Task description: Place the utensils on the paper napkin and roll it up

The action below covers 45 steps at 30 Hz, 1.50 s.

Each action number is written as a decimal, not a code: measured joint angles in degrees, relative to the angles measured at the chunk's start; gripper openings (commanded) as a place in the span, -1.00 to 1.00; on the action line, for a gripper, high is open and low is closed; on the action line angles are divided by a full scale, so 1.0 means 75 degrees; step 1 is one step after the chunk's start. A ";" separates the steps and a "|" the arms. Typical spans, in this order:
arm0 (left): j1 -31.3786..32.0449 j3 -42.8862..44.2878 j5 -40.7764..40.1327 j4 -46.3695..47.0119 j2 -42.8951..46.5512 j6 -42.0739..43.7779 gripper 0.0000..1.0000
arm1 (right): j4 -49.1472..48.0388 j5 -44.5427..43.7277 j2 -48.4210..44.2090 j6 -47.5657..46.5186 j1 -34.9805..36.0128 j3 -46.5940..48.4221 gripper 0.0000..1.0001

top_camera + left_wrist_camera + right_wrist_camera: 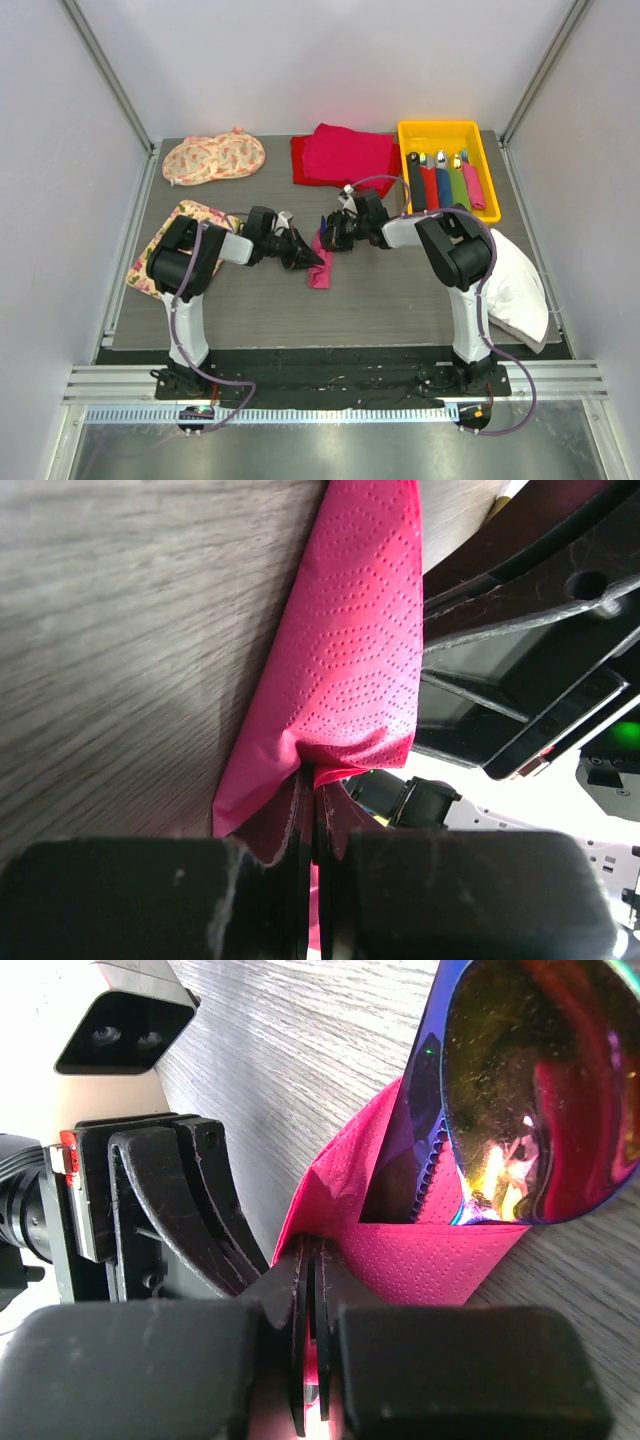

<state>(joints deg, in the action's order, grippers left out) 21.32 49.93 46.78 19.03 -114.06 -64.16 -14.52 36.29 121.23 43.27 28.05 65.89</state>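
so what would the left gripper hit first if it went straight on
The left gripper is shut on the napkin; beyond that, probably the table top, close under its fingertips, though depth is unclear.

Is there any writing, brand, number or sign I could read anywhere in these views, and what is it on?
None can be read in any view.
The paper napkin carries only embossed dots, no print.
The spoon head shows only reflections.
The yellow tray and floral mats show no letters at this size.
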 measured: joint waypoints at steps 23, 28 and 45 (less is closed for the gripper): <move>-0.0009 0.0341 0.0122 -0.0481 -0.0163 0.0242 -0.99 | 0.2684 -0.0227 -0.0729 -0.0833 -0.0312 0.0895 -0.71; -0.0009 0.0344 0.0125 -0.0478 -0.0163 0.0242 -0.99 | 0.2375 -0.0125 -0.1084 -0.0638 -0.0478 0.0522 -0.84; -0.0009 0.0364 0.0125 -0.0510 -0.0163 0.0248 -0.99 | 0.0699 0.0131 -0.0565 0.0662 -0.0542 -0.0530 -0.98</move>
<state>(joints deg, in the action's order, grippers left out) 21.26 52.66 47.72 15.20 -115.28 -62.30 -9.28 37.28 116.99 48.23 23.99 61.91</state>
